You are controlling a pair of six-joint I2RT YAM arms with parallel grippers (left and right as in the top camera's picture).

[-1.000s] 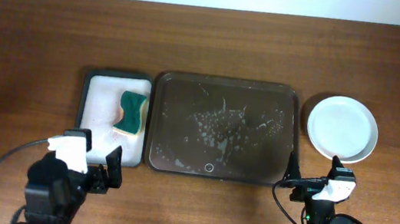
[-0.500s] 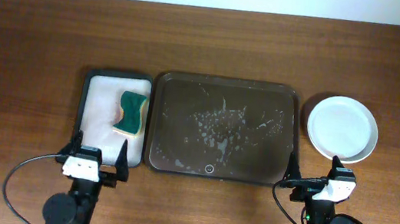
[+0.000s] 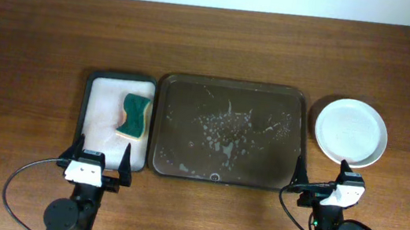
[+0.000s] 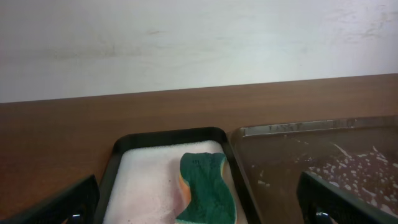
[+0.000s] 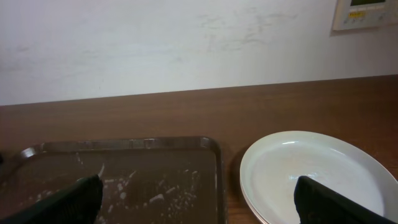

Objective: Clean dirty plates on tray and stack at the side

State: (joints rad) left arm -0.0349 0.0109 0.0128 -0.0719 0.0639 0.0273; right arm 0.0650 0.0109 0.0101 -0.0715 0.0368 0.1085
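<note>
Near the front edge of the brown wooden surface point(image 3: 32, 44), the left hand point(image 3: 100, 154) is pointing forward with its two black fingers point(image 4: 56, 205) spread wide, gripping nothing and touching nothing. Straight ahead of it a small black-rimmed tray with a white inside point(image 3: 96, 109) is lying. A green and yellow wavy sponge point(image 3: 135, 115) is resting in that tray, a little to the right of the hand's centre line. Ahead and to the right of this hand, a large dark brown rectangular tray point(image 3: 182, 104) is sitting just beside the smaller one, its floor glistening with wet specks and streaks of foam.

Over on the other side, the right hand point(image 3: 319, 174) is likewise holding its fingers point(image 5: 81, 196) wide apart, with nothing between them. Its left finger is hanging by the near right corner of the dark tray and its right finger by the near rim of a white round shallow plate point(image 3: 350, 132). This plate is lying on the surface ahead of the right hand and slightly to its right, just beside the tray's right rim but apart from it, face up and showing plain white. Whether other plates are lying beneath it cannot be told.
</note>
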